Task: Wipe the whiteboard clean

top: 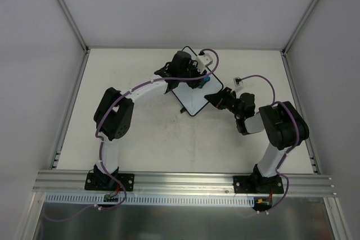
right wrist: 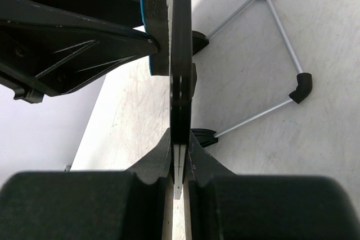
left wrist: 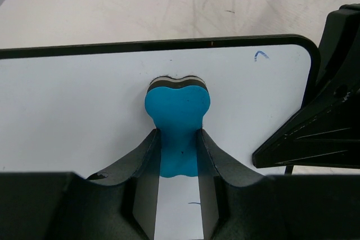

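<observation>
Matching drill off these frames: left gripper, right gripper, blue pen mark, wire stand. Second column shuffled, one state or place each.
1 left gripper
2 right gripper
3 blue pen mark
4 wire stand

A shut on the whiteboard edge
B near a whiteboard corner
C shut on the blue eraser
D on the whiteboard's side away from the blue eraser

Pairs: 1-C, 2-A, 3-B, 4-D
</observation>
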Available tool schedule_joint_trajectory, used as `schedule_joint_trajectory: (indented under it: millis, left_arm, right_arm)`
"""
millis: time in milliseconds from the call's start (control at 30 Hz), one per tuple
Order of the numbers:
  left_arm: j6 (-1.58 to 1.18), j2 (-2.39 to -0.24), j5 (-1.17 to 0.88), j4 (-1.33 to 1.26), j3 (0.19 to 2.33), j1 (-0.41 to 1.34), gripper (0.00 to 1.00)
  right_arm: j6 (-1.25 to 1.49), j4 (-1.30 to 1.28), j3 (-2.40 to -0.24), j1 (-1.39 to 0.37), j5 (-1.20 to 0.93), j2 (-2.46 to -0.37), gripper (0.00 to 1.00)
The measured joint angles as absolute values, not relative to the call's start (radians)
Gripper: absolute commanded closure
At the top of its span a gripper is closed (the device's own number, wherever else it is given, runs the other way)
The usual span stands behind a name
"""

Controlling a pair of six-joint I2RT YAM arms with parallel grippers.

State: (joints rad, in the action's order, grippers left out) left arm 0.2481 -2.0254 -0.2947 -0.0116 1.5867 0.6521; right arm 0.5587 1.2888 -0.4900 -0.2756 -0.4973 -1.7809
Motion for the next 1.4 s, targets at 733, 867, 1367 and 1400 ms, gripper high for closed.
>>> schedule_joint_trajectory:
  millis: [733,867,1367,1400]
  left_arm:
    - [-0.091,-2.054,-0.405,0.038,1.561,0.463,1.0]
    - [-0.172,-2.072,-0.438,0.049,1.563,0.416,1.0]
    - [-0.442,-2.13,-0.484,0.086,1.614,0.317,1.0]
    - [-0.459,-2.133,-0.479,0.086,1.614,0.31,1.0]
  right_arm:
    - [0.549,1.287,-0.49,-0.28,-0.501,-1.774,1.0]
    - [0.547,1.287,-0.49,-0.281,-0.501,-1.774,1.0]
    - [0.541,1.284,-0.49,-0.284,-0.5,-1.768,1.0]
    - [0.54,1.283,-0.49,-0.284,-0.5,-1.768,1.0]
